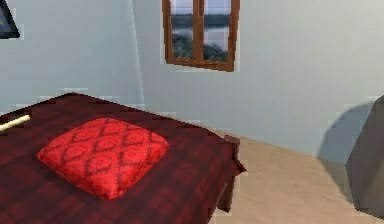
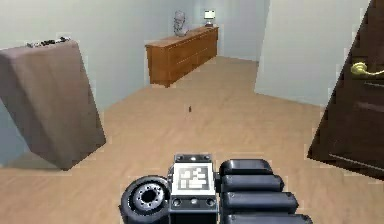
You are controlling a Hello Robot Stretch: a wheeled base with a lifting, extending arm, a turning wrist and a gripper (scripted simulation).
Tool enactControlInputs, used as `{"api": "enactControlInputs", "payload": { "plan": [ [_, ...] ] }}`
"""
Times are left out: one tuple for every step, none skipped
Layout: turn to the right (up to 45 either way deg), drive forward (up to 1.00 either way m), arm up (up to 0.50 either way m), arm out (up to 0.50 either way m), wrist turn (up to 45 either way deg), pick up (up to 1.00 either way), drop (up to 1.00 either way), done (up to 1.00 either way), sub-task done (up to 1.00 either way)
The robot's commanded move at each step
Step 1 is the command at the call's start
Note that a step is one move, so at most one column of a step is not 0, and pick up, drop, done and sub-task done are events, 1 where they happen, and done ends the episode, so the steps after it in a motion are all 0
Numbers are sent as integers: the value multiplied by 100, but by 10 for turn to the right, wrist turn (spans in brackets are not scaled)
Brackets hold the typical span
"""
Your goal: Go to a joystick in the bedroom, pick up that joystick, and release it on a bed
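A bed (image 1: 190, 150) with a dark red checked cover takes up the forward view's left and middle, its corner pointing to the right. A bright red patterned pillow (image 1: 104, 154) lies on it. A pale stick-like thing (image 1: 14, 122) rests on the cover at the left edge. At the bottom of the arm side view sits the arm's dark ribbed body (image 2: 250, 192) with a white marked square (image 2: 191, 178). The gripper's (image 2: 148, 198) round dark body is left of that square. Its far end cannot be made out, so I cannot tell whether it holds anything.
A wood-framed window (image 1: 201, 32) is in the wall behind the bed, and a grey object (image 1: 368, 160) stands at the right. In the arm side view there is a brown box-like piece (image 2: 55, 100) at the left. A wooden dresser (image 2: 180, 55) carries a bust (image 2: 179, 22) and a lamp (image 2: 210, 16). A dark door (image 2: 355, 100) is at the right, with open floor between.
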Motion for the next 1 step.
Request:
{"api": "enactControlInputs", "payload": {
  "plan": [
    [90, 0, 0, 0, 0, 0, 0, 0, 0]
  ]
}}
